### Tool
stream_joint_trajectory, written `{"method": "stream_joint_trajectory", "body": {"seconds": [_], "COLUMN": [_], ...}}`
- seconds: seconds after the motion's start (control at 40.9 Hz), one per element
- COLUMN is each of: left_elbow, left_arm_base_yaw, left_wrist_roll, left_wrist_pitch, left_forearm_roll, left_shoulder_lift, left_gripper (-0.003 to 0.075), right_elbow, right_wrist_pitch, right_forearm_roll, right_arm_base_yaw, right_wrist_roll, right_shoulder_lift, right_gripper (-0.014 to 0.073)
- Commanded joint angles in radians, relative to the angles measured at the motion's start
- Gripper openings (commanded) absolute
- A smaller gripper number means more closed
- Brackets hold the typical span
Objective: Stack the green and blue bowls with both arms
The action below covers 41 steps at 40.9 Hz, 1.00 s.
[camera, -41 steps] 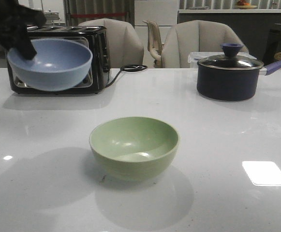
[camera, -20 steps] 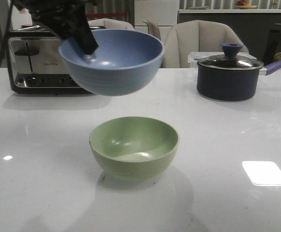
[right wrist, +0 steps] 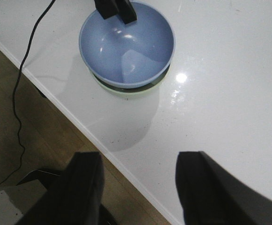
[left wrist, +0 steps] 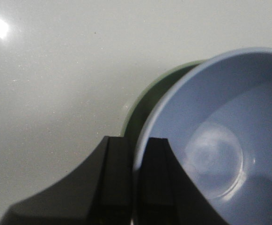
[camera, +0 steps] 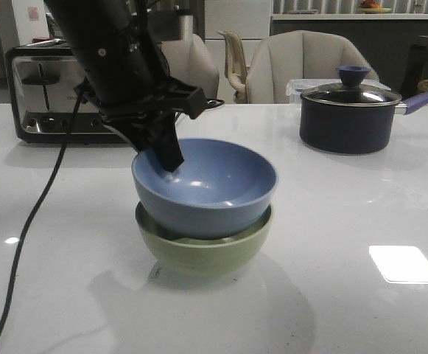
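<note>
The blue bowl sits inside the green bowl at the middle of the table, tilted a little. My left gripper is shut on the blue bowl's rim at its left side, one finger inside and one outside. In the left wrist view the fingers pinch the blue rim, with the green bowl's edge showing beyond it. My right gripper is open and empty, held high over the table's near edge, well away from the stacked blue bowl and the green rim under it.
A black-and-chrome toaster stands at the back left. A dark navy lidded saucepan stands at the back right. The left arm's cable trails over the table's left part. Chairs stand behind the table. The table's edge lies below the right gripper.
My left gripper has carried the blue bowl from the back left, over to the right and down, into the green bowl. The green bowl has stayed in place.
</note>
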Motion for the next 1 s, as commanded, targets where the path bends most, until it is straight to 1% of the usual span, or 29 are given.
{"method": "stream_joint_trajectory", "body": {"seconds": [0.0,0.098,0.171,0.22,0.269,0.293,0.342,0.391,0.416,0.611,0.783,0.856,0.978], "left_elbow": [-0.032,-0.032,-0.032,-0.032,-0.033,-0.033,-0.033,-0.038,-0.042,-0.053,-0.041,-0.009,0.090], "left_arm_base_yaw": [-0.006,-0.006,-0.006,-0.006,-0.006,-0.006,-0.006,-0.006,-0.006,-0.006,-0.006,-0.006,-0.006], "left_wrist_roll": [0.000,0.000,0.000,0.000,0.000,0.000,0.000,0.000,0.000,0.000,0.002,0.009,0.031], "left_wrist_pitch": [-0.046,-0.051,-0.050,-0.050,-0.050,-0.050,-0.043,-0.037,-0.034,-0.014,0.065,0.073,0.065], "left_forearm_roll": [-0.025,-0.025,-0.025,-0.025,-0.025,-0.025,-0.025,-0.025,-0.025,-0.025,-0.025,-0.023,-0.023], "left_shoulder_lift": [-0.030,-0.023,-0.020,-0.020,-0.020,-0.020,-0.022,-0.027,-0.034,-0.150,-0.323,-0.404,-0.564], "left_gripper": [0.0098,0.0103,0.0141,0.0200,0.0305,0.0333,0.0432,0.0487,0.0500,0.0488,0.0488,0.0488,0.0488], "right_elbow": [-0.028,-0.028,-0.028,-0.028,-0.028,-0.028,-0.028,-0.028,-0.028,-0.028,-0.028,-0.028,-0.028], "right_wrist_pitch": [-0.056,-0.056,-0.056,-0.056,-0.056,-0.056,-0.056,-0.056,-0.056,-0.056,-0.056,-0.056,-0.056], "right_forearm_roll": [0.013,0.013,0.013,0.013,0.013,0.013,0.013,0.013,0.013,0.013,0.013,0.013,0.013], "right_arm_base_yaw": [0.001,0.001,0.001,0.001,0.001,0.001,0.001,0.001,0.001,0.001,0.001,0.001,0.001], "right_wrist_roll": [-0.002,-0.002,-0.002,-0.002,-0.002,-0.002,-0.002,-0.002,-0.002,-0.002,-0.002,-0.002,-0.002], "right_shoulder_lift": [-0.003,-0.003,-0.003,-0.003,-0.003,-0.003,-0.003,-0.003,-0.003,-0.003,-0.003,-0.003,-0.003], "right_gripper": [0.0463,0.0463,0.0463,0.0463,0.0463,0.0463,0.0463,0.0463,0.0463,0.0463,0.0463,0.0463,0.0463]}}
